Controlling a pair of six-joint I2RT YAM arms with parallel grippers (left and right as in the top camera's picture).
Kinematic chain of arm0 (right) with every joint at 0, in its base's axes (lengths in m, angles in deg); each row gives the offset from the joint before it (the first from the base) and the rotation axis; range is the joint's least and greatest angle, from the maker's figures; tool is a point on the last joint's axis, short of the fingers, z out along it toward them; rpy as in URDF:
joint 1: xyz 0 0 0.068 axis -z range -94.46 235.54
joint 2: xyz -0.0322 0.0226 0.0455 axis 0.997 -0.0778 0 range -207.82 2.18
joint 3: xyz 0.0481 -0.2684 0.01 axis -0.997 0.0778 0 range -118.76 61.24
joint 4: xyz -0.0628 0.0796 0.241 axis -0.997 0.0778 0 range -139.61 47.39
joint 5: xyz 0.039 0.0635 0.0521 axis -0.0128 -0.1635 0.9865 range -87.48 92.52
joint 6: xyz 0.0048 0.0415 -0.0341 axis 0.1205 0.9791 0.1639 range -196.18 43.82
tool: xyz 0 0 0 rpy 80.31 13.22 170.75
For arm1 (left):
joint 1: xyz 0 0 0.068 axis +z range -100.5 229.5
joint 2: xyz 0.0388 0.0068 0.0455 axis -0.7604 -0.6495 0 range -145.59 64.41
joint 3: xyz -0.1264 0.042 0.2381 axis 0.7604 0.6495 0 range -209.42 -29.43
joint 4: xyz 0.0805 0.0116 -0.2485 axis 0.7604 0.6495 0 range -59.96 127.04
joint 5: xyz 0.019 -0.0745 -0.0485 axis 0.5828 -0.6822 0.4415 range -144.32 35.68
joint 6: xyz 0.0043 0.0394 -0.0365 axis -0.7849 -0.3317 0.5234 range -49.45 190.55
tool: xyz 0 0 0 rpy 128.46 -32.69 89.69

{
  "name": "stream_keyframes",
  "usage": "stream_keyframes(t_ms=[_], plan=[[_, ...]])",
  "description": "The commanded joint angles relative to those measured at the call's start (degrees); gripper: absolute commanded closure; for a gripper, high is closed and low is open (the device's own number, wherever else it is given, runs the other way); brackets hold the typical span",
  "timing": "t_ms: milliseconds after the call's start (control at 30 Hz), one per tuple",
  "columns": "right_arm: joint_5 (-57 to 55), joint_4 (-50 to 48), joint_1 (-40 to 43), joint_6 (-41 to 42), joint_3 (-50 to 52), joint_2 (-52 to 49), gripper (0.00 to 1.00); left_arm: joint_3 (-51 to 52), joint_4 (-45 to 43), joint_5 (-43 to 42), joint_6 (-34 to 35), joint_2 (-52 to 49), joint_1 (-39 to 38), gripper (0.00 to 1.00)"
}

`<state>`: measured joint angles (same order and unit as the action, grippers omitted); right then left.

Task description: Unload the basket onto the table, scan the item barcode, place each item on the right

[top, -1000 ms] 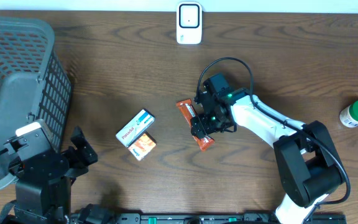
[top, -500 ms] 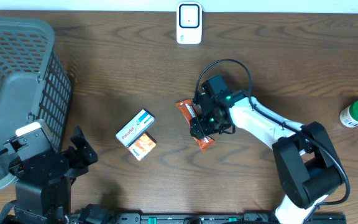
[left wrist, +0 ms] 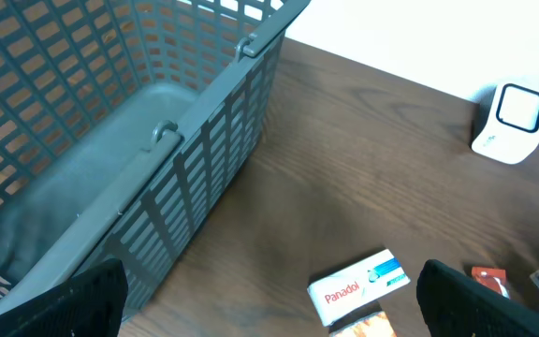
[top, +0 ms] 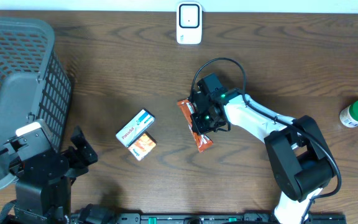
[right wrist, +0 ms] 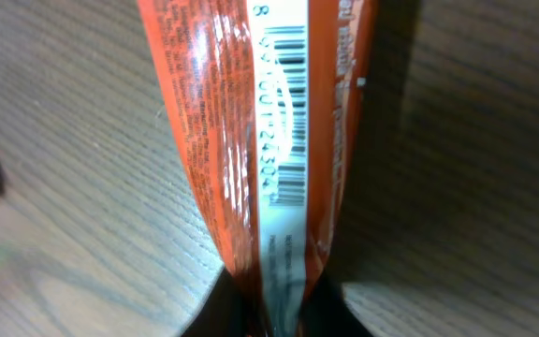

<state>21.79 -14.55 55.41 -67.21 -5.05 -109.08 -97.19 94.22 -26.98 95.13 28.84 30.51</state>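
**Overhead finding: right gripper clamped on item, scanner not yet reached**

Dark wooden table [top: 104, 74] carries a grey plastic mesh basket [top: 17, 81] at its left end. Left gripper [left wrist: 269, 290] hangs wide open near the basket, idle. Right gripper [top: 199, 124], well apart from the small white scanner unit [top: 189, 23], is clamped on the orange foil snack wrapper [right wrist: 223, 140] at table centre. The pinch is judged to keep its printed barcode [right wrist: 288, 112] exposed.

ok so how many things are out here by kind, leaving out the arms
boxes: 2 (white-and-blue Panadol carton, small orange carton)
packets: 1 (orange foil snack packet)
bottles: 1 (green-capped white bottle)
baskets: 1 (grey plastic mesh basket)
scanners: 1 (white plastic scanner)
total: 6
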Motion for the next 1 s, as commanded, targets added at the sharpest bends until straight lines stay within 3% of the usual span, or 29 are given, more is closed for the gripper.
stream_keyframes(t_ms=[0,333,567,633,767,833,867,967], plan=[[-3.1,1.5,-0.5,0.2,3.8,-6.0,0.99,-0.7,0.1,0.3,-0.3,0.0,-0.1,0.02],[-4.3,1.6,-0.6,-0.2,3.7,-2.7,0.99,-0.7,0.1,0.3,-0.3,0.0,-0.1,0.02],[-6.9,1.8,-0.7,-6.7,3.7,7.5,0.99,-0.7,0.1,0.3,-0.3,0.0,-0.1,0.02],[-5.2,1.8,-0.7,-7.4,3.7,10.1,0.91,-0.7,0.1,0.3,-0.3,0.0,-0.1,0.02],[-2.3,2.8,-1.2,-7.3,3.9,9.2,0.90,-0.7,0.1,0.3,-0.3,0.0,-0.1,0.02],[-4.0,2.8,-1.9,-7.3,3.9,8.0,0.81,-0.7,0.1,0.3,-0.3,0.0,-0.1,0.02],[-4.7,2.8,-2.3,-7.3,3.9,7.6,0.66,-0.7,0.1,0.3,-0.3,0.0,-0.1,0.02],[-4.9,2.9,-2.7,-7.0,3.9,7.3,0.39,-0.7,0.1,0.3,-0.3,0.0,-0.1,0.02]])
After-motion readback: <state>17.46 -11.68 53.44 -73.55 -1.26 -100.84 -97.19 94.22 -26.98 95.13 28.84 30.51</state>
